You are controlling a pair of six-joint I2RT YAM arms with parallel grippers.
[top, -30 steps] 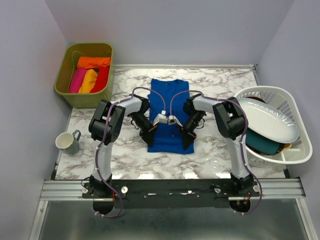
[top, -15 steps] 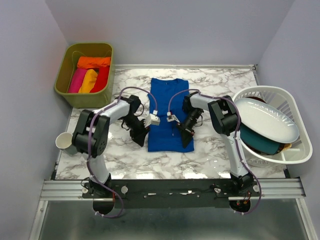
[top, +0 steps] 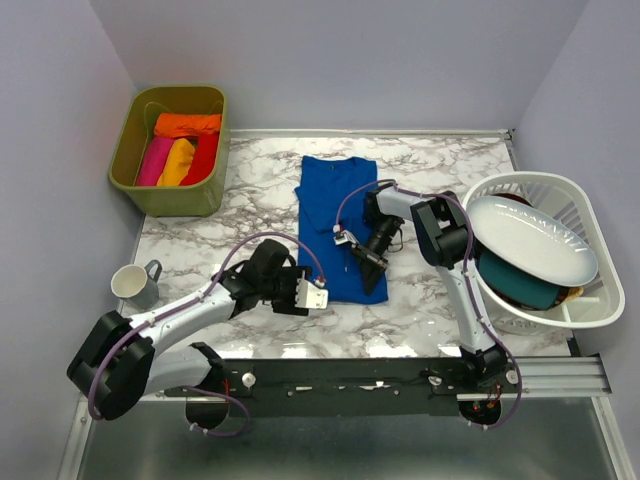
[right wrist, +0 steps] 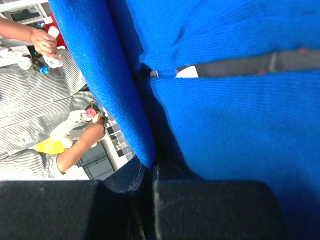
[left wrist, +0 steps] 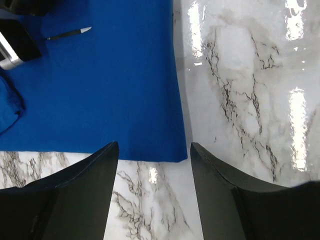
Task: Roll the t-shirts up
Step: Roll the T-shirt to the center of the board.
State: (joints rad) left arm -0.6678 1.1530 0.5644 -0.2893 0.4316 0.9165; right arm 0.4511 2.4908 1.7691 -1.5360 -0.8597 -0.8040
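folding the blue t-shirt (top: 335, 185), it seems — right gripper (right wrist: 150, 175) clamped on its fold; left gripper (left wrist: 152, 150), jaws apart, should pinch the lower hem.

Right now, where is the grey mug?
In the top view, the grey mug stands at the left edge of the table, below the olive bin.

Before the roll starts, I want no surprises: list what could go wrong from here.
The right gripper alone pinches a fold of the blue t-shirt; a pull may drag the shirt askew. The open left gripper straddles the hem corner, one finger over the bare marble table, so closing may catch only the edge.
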